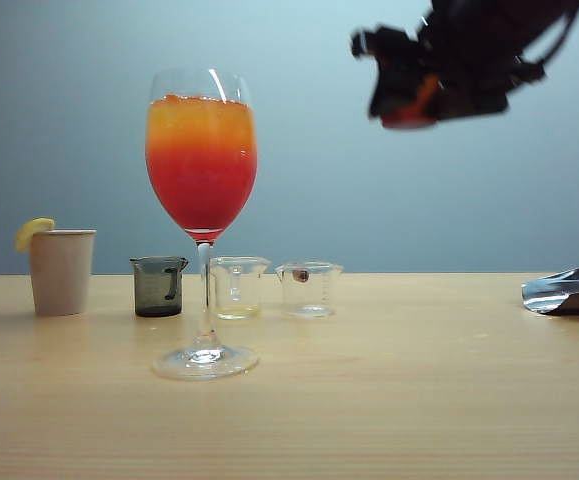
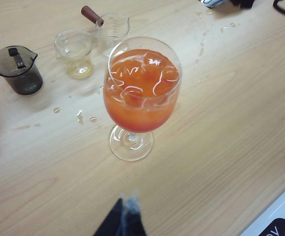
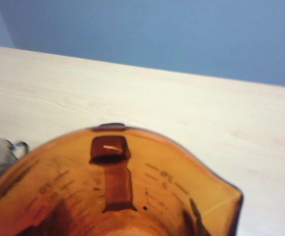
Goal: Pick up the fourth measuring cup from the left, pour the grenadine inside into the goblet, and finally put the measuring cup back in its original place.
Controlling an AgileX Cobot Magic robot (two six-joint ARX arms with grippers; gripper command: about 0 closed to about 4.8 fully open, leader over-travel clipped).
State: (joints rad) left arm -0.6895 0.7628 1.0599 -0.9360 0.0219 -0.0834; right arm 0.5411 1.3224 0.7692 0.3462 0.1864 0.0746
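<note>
the goblet [image 1: 201, 215] stands on the table [image 1: 389, 400], in front of a row of small vessels. in the exterior view that row runs, from left to right: a paper cup [image 1: 62, 271] with a lemon slice [image 1: 33, 232] on its rim, a handled cup [image 1: 159, 286], then two measuring cups [image 1: 237, 287] [image 1: 309, 288], the first directly behind the goblet's stem. the grenadine [image 1: 201, 190] lies in the lower part of the goblet's bowl, beneath the juice [image 1: 200, 122]. a foil bag [image 1: 569, 290] lies at the table's far right. the right gripper [image 1: 409, 100] holds the fourth measuring cup [image 3: 117, 187] high above the table, right of the goblet. the left gripper [image 2: 124, 221] hangs in front of the goblet's foot.
</note>
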